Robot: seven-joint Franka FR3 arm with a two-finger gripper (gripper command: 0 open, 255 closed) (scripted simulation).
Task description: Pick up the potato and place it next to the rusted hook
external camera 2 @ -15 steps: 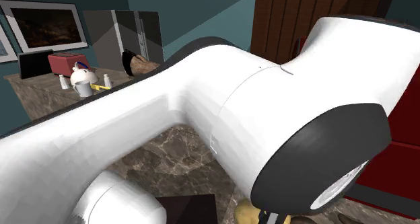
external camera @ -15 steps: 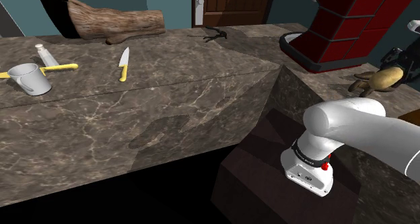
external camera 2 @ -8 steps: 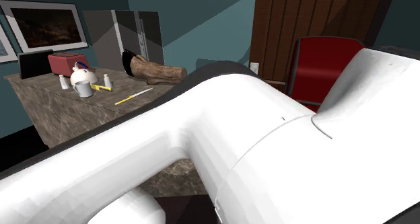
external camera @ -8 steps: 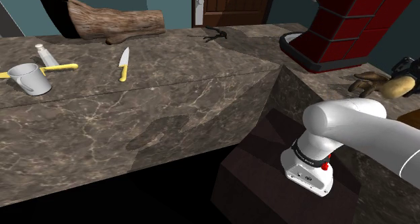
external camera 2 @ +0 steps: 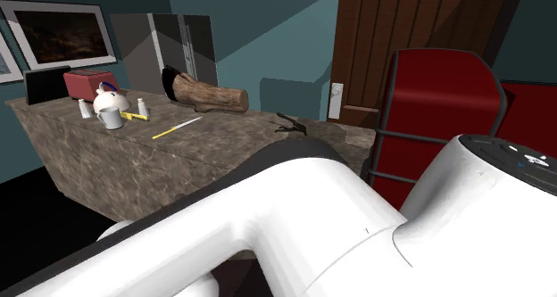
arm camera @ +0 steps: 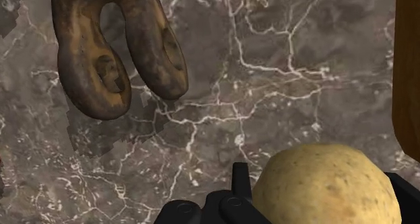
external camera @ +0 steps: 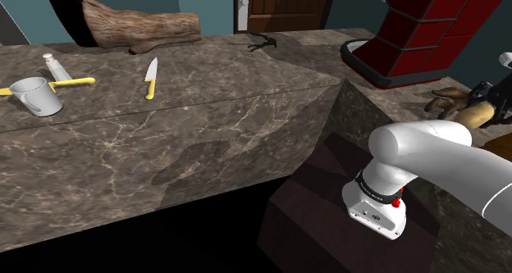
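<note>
Veined marble desk (arm camera: 283, 75), potato (arm camera: 316, 179) held above.
Clamped between the pincer (arm camera: 322, 194) fingers, it is held near the rusted hook (arm camera: 114, 48), apparently for setting down beside it.

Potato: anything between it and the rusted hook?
Nothing visible. In the wrist view the gripper clasps the potato, and only bare marble counter lies between it and the rusted hook.
</note>
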